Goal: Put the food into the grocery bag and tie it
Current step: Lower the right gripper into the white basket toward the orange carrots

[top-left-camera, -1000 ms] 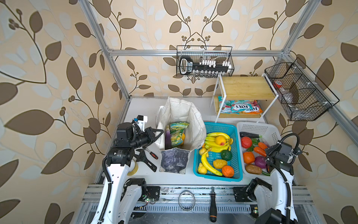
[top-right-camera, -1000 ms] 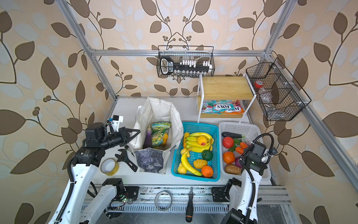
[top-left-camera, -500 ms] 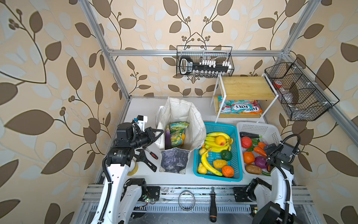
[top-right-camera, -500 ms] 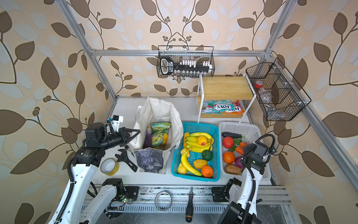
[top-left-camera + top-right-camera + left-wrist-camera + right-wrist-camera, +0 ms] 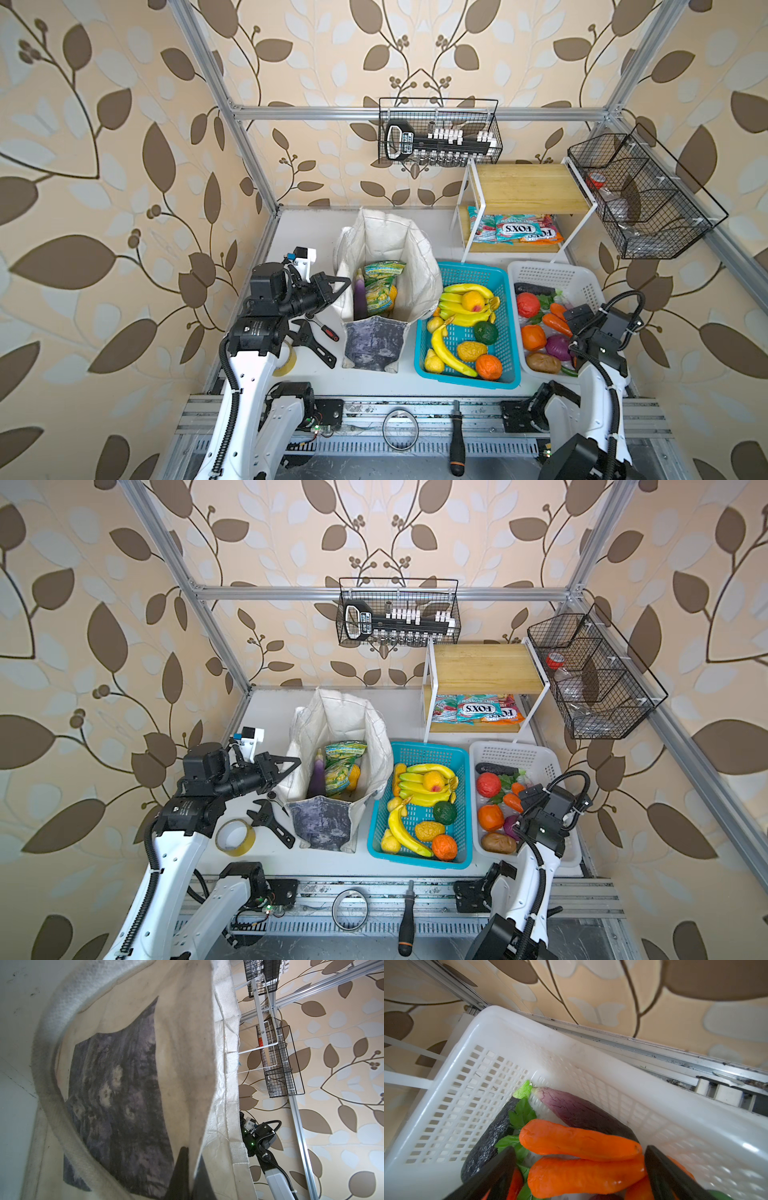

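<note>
My left gripper (image 5: 191,1172) is clamped tight on the rim of the bag (image 5: 386,241), at the bag's nine o'clock in both top views. In the left wrist view the cloth edge runs straight between the two black fingers. I judge the pinch is there to draw that side outward, so the mouth gapes and the soft cloth stands up instead of folding shut.

The bag stands near the middle of the table, with the blue basket (image 5: 469,270) just beside it at three o'clock and the white basket (image 5: 557,274) beyond that. Two snack packets (image 5: 380,282) stand inside the bag next to a purple eggplant (image 5: 359,293).

My right gripper (image 5: 581,1176) hangs low over the white basket, jaws spread wide and gripping nothing. A carrot (image 5: 571,1180) lies between the fingers, with a second carrot (image 5: 577,1140) pressed against it. The nearer carrot runs lengthwise from finger to finger, so I reckon the wide spread is what lets the jaws straddle it. Turning the wrist to close across its width would likely hold better.
</note>
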Controlling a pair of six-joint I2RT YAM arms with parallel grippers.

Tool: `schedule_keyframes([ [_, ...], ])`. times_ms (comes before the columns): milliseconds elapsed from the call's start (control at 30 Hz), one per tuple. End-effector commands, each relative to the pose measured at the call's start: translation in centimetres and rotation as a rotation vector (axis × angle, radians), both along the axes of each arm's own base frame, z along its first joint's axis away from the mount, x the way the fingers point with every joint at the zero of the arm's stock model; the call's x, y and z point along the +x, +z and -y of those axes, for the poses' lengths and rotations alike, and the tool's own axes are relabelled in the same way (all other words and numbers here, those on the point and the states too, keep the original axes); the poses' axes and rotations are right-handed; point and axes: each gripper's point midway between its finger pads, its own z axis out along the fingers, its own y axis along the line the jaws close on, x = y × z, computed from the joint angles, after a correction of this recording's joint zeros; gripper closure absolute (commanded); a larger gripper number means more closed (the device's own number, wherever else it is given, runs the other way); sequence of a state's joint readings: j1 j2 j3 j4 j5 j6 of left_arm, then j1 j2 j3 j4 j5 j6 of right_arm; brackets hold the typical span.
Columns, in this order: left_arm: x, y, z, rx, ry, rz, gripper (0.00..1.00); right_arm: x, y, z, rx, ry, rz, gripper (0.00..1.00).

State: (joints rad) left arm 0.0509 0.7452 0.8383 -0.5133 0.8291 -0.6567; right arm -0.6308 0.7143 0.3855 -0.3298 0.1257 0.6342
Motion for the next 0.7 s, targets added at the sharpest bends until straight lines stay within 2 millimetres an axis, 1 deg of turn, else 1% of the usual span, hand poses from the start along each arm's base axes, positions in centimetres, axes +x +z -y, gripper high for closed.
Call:
schedule_keyframes([
  [0,-0.3,2.5,0.5,0.007,-0.037,0.106,1.0,-1.6,-2.1,-0.1,0.02,-0.018,-0.104,0.01],
  [100,-0.3,2.5,0.5,0.007,-0.041,0.105,1.0,-1.6,-2.8,-0.1,0.039,-0.013,-0.12,0.01],
  [233,-0.3,2.5,0.5,0.005,-0.04,0.104,1.0,-0.6,-3.0,-0.3,0.058,0.015,-0.067,0.02],
  [333,-0.4,2.4,0.5,0.011,-0.038,0.108,1.0,0.1,-2.4,-0.5,0.041,0.051,-0.03,0.03],
  [533,-0.3,2.2,0.3,0.023,-0.028,0.105,1.0,2.2,-1.5,-1.5,0.041,0.149,0.084,0.08],
  [667,-0.4,2.2,0.3,0.021,-0.023,0.102,1.0,3.2,0.4,-2.0,0.006,0.22,0.142,0.09],
])
